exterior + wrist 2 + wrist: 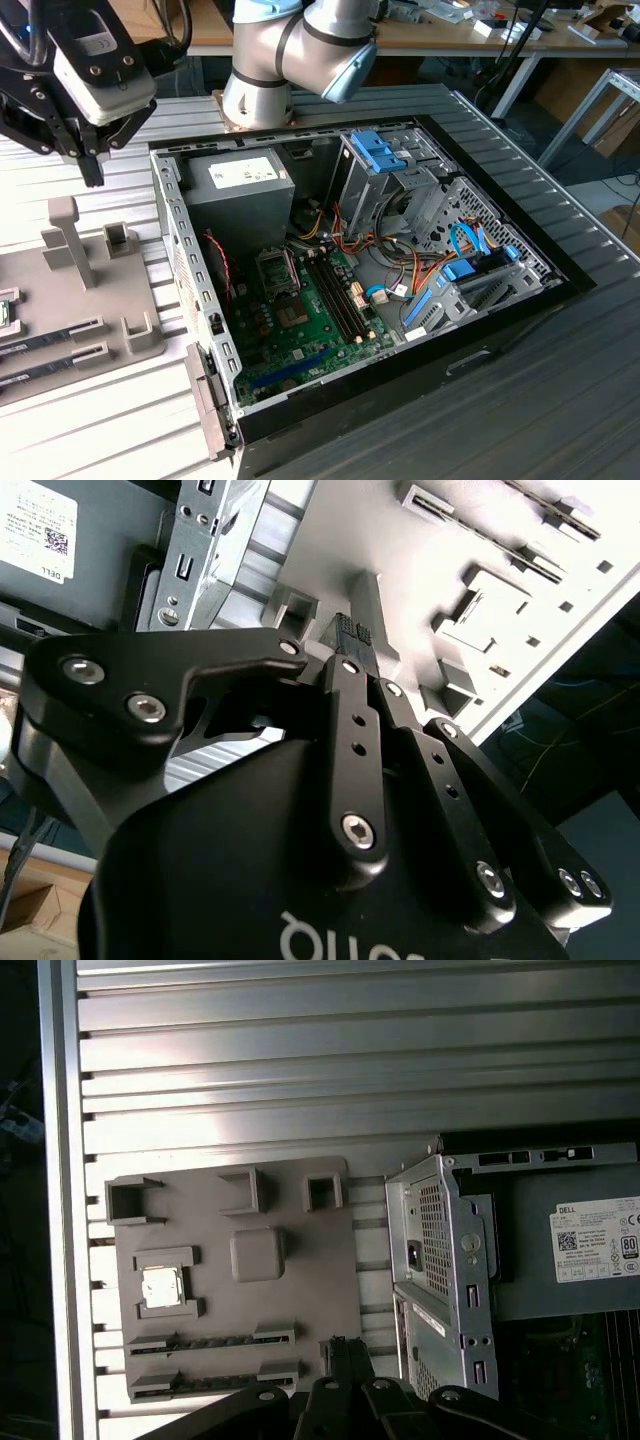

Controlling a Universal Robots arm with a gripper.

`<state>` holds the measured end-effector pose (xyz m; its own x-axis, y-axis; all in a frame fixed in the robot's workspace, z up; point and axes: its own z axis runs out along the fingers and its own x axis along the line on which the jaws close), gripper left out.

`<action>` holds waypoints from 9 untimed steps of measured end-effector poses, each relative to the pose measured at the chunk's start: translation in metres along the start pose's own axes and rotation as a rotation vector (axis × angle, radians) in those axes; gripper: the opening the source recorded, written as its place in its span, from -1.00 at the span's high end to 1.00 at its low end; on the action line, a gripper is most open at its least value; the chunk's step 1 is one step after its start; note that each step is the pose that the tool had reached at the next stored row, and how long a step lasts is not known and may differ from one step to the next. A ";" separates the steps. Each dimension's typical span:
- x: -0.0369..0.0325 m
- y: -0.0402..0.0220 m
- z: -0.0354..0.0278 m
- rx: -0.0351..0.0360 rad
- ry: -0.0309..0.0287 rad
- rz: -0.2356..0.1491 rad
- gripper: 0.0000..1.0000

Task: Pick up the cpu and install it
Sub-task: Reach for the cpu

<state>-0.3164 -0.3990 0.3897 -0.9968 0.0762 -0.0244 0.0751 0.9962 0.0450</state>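
Observation:
The cpu, a small square chip with a silver lid, lies in a pocket of the grey fixture plate on the side away from the computer case. In the exterior view it is a sliver at that view's left edge. My gripper hangs above the table beside the case, well apart from the cpu. Its fingers are shut with nothing between them, as both wrist views show. The motherboard's cpu socket sits inside the open case.
The open computer case lies on the ribbed metal table, with a grey power-supply box, drive cages and loose cables. Two memory sticks rest in fixture slots. Upright grey blocks stand on the fixture.

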 end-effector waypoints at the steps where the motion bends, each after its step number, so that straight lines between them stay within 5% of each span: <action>1: 0.0007 0.0000 0.0000 0.0000 0.0000 0.000 0.79; 9: 0.0059 -0.0004 -0.0001 0.0000 0.0000 0.000 0.79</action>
<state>-0.3223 -0.3989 0.3896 -0.9968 0.0762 -0.0245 0.0751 0.9962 0.0450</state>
